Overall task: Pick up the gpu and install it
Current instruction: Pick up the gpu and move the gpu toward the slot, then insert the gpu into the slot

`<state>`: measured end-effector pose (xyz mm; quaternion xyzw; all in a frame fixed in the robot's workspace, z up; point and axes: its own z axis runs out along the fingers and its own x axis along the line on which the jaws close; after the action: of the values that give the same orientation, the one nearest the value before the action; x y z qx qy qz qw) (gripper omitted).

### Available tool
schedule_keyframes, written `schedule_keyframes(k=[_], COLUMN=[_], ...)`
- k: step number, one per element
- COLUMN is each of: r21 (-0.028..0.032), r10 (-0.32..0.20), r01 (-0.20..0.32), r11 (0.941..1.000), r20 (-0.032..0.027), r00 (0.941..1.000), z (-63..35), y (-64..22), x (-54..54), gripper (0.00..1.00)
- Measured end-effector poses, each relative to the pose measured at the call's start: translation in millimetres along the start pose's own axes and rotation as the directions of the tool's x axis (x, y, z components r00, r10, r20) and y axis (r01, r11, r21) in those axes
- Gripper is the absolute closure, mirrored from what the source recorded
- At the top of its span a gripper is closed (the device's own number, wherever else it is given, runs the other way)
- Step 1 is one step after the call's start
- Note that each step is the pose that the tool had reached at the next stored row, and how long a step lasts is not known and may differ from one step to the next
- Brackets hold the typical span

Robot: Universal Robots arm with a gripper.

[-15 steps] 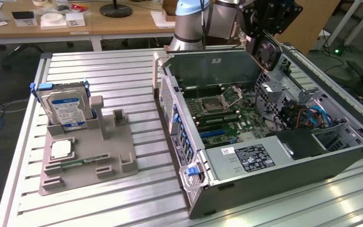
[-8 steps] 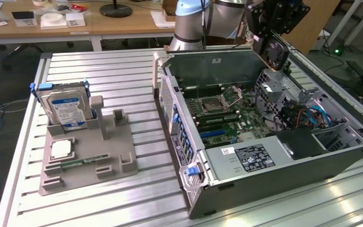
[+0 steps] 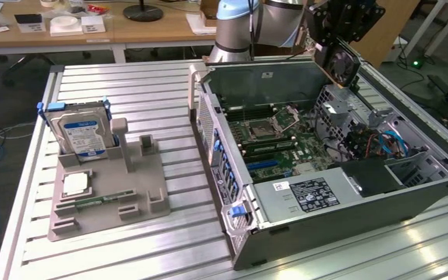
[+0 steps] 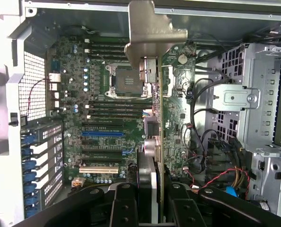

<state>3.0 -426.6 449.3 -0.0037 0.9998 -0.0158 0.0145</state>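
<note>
The black 2-fingered pincer point(image 4: 152, 191) is clamped on the gpu point(image 4: 152, 156), a thin dark circuit card with a round black fan point(image 3: 342, 62) and silver metal bracket point(image 4: 149, 33), held upright above the open grey computer case point(image 3: 349, 221).

open case point(image 3: 349, 219), motherboard slots point(image 4: 101, 134) free under gpu point(image 3: 342, 63), drive cage point(image 3: 340, 108) and cables point(image 3: 391, 143) crowding the exterior view's right

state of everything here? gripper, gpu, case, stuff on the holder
computer case: side open, board exposed
gripper: shut on the gpu
gpu: held over the case, not in a slot
hard drive: upright in the grey holder
memory stick: standing on its long edge in the holder
</note>
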Motion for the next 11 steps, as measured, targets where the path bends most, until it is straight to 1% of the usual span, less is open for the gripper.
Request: schedule_keyframes(k=[8,11], r21=[0.0,-0.0005], r10=[0.0,-0.015], r01=[0.0,0.015], r11=[1.0,0.9999], r20=[0.0,0.0005], r00=[1.0,0.9999], z=[0.0,0.0], y=[0.0,0.0], x=[0.0,0.0], gripper=[0.72,0.72])
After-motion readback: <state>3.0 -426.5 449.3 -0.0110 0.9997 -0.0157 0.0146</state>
